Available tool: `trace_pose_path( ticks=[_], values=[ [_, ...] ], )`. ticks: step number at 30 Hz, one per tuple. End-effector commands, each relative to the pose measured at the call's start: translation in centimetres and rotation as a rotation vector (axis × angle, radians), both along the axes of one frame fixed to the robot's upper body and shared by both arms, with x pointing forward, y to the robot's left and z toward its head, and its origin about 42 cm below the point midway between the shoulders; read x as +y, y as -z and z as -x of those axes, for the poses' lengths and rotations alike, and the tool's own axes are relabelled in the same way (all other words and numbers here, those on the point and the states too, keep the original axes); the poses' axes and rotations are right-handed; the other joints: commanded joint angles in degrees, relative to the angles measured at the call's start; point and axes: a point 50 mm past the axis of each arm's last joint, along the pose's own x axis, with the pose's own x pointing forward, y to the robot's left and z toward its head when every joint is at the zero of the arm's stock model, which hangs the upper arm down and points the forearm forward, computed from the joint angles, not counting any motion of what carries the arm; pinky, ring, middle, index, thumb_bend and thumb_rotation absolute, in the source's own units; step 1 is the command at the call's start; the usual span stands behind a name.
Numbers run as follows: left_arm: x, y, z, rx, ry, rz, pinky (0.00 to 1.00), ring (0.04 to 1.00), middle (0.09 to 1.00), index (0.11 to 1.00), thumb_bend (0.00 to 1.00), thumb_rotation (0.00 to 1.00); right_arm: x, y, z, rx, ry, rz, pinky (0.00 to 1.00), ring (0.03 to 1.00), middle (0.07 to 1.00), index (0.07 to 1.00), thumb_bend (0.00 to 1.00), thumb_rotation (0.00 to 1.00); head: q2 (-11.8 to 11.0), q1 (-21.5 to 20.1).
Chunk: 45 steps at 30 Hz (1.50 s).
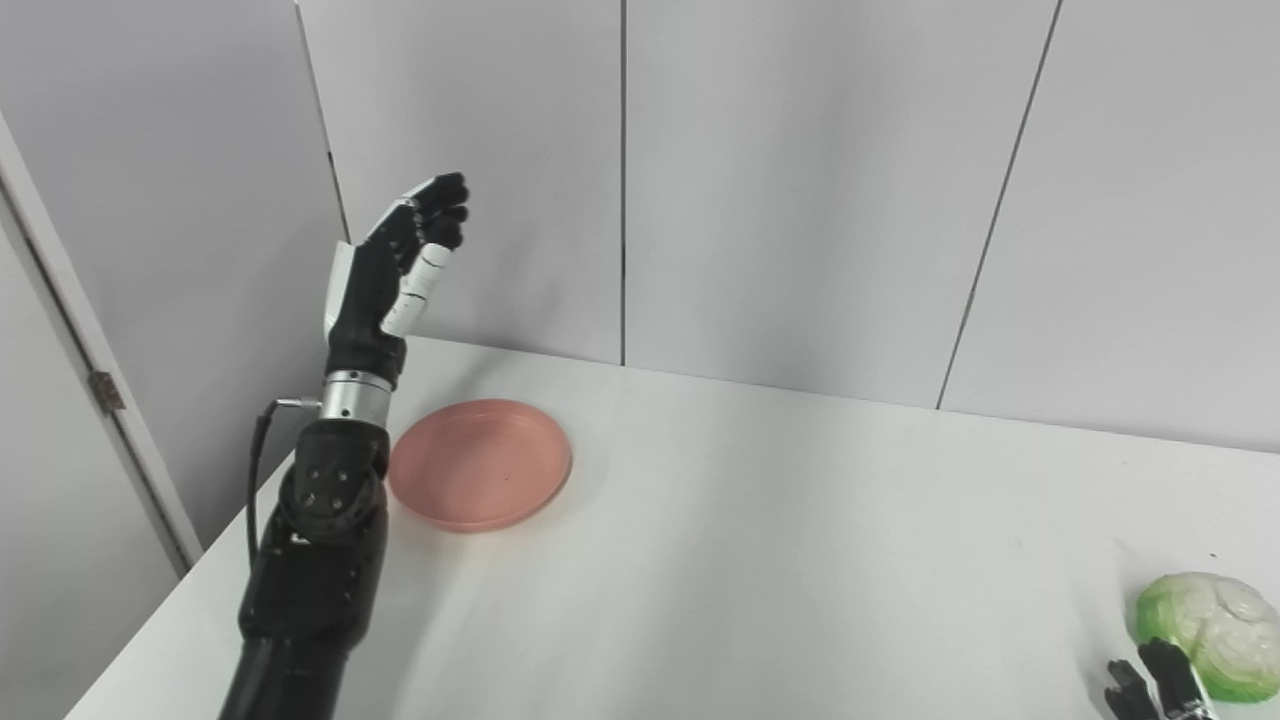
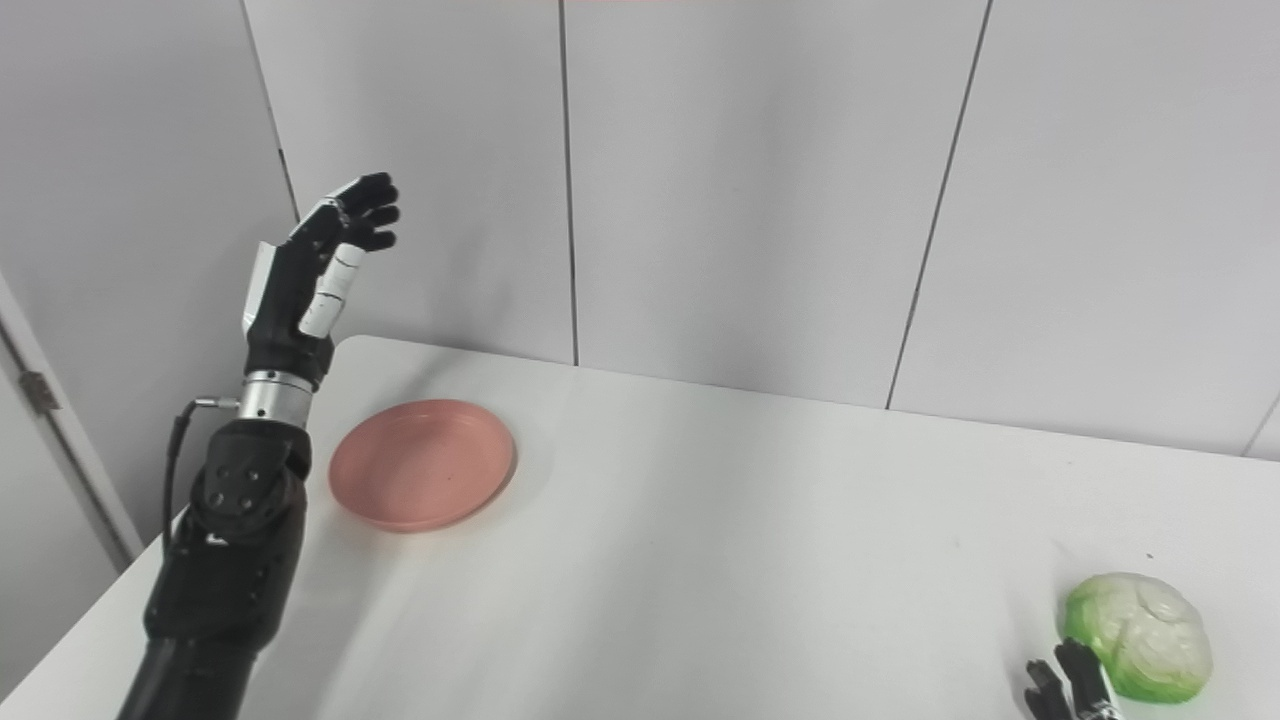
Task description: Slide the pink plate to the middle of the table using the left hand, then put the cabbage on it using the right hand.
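The pink plate [image 1: 480, 463] lies on the white table [image 1: 760, 540] at its far left. My left hand [image 1: 398, 273] is raised upright in the air just left of the plate, fingers up and apart, holding nothing. The cabbage [image 2: 1138, 634], pale green and white, sits near the table's front right. Only the fingertips of my right hand [image 2: 1065, 688] show at the bottom edge, just left of the cabbage and close to it; whether they touch it is not visible.
Grey wall panels [image 1: 800, 180] stand right behind the table's far edge. A door frame with a hinge [image 1: 105, 390] is off the table's left side. The table's left edge runs close beside my left forearm [image 1: 315, 560].
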Motion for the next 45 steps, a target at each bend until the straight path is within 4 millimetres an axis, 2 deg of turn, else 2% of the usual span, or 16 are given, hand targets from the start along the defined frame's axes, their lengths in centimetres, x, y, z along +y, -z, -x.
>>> trace_pose_path(
  ticks=[1,3,5,9,14,15,18,20,23,25,30,35,40,45],
  values=[
    [1.3,-3.6,-1.3,-0.095,-0.034,-0.054,0.73,0.804,0.815,0.781,0.88,0.83,0.4,1.7,1.5,0.093,-0.011,-0.005,0.97,0.929,0.962,0.922,0.94,0.95,0.21,-0.08],
    [2.8,-2.7,-2.2,-0.057,-0.063,-0.059,0.73,0.806,0.820,0.785,0.81,0.82,0.4,1.5,1.7,0.094,-0.010,-0.007,0.97,0.927,0.961,0.922,0.94,0.95,0.69,-0.20],
    [4.1,-1.8,-2.8,-0.027,-0.086,-0.052,0.70,0.756,0.778,0.738,0.77,0.76,0.4,1.4,1.8,0.094,-0.010,-0.008,0.97,0.925,0.959,0.923,0.94,0.94,1.16,-0.37],
    [6.6,0.9,-3.7,0.083,-0.139,0.006,0.74,0.799,0.799,0.739,0.74,0.70,0.4,1.2,2.2,0.088,-0.008,0.010,0.96,0.914,0.952,0.919,0.93,0.95,1.82,-0.64],
    [8.3,4.2,-3.8,0.202,-0.145,0.183,0.80,0.851,0.844,0.744,0.73,0.73,0.4,0.9,2.5,0.084,-0.008,0.015,0.96,0.907,0.947,0.917,0.92,0.95,3.31,-1.26],
    [8.3,4.9,-3.8,0.229,-0.122,0.223,0.83,0.857,0.842,0.763,0.80,0.75,0.4,0.8,2.5,0.085,-0.007,0.015,0.96,0.907,0.950,0.914,0.92,0.95,3.52,-1.35],
    [8.3,6.9,-3.5,0.300,-0.077,0.275,0.81,0.836,0.820,0.775,0.82,0.76,0.5,0.6,2.7,0.087,-0.008,0.016,0.95,0.908,0.953,0.915,0.92,0.95,4.15,-1.60],
    [7.8,8.4,-3.3,0.337,-0.052,0.306,0.77,0.821,0.804,0.756,0.83,0.75,0.5,0.6,2.8,0.089,-0.010,0.015,0.94,0.907,0.951,0.915,0.92,0.96,4.44,-1.72],
    [6.9,10.7,-2.9,0.392,-0.018,0.338,0.78,0.814,0.795,0.750,0.80,0.75,0.6,0.5,2.9,0.089,-0.010,0.015,0.93,0.907,0.947,0.912,0.91,0.95,5.04,-2.00],
    [6.3,11.8,-2.8,0.425,0.001,0.352,0.78,0.804,0.786,0.755,0.85,0.74,0.7,0.4,2.9,0.089,-0.010,0.015,0.93,0.908,0.947,0.909,0.92,0.95,5.29,-2.13],
    [4.0,14.0,-2.5,0.457,0.066,0.396,0.76,0.787,0.780,0.769,0.86,0.73,1.1,0.0,3.1,0.079,-0.016,0.019,0.92,0.905,0.944,0.913,0.90,0.95,6.05,-2.67],
    [1.9,14.9,-2.5,0.462,0.147,0.401,0.75,0.779,0.776,0.777,0.87,0.74,1.3,-0.3,3.2,0.066,-0.027,0.026,0.92,0.905,0.943,0.917,0.88,0.95,6.62,-3.37],
    [-1.1,14.7,-2.4,0.447,0.288,0.392,0.73,0.780,0.784,0.799,0.85,0.74,1.6,-0.7,3.3,0.067,-0.034,0.015,0.91,0.905,0.944,0.915,0.86,0.94,7.30,-4.20],
    [-3.7,14.5,-1.7,0.458,0.395,0.347,0.71,0.784,0.791,0.802,0.90,0.75,1.9,-1.1,3.3,0.065,-0.037,0.017,0.92,0.909,0.946,0.911,0.85,0.92,8.03,-5.66]
  ],
)
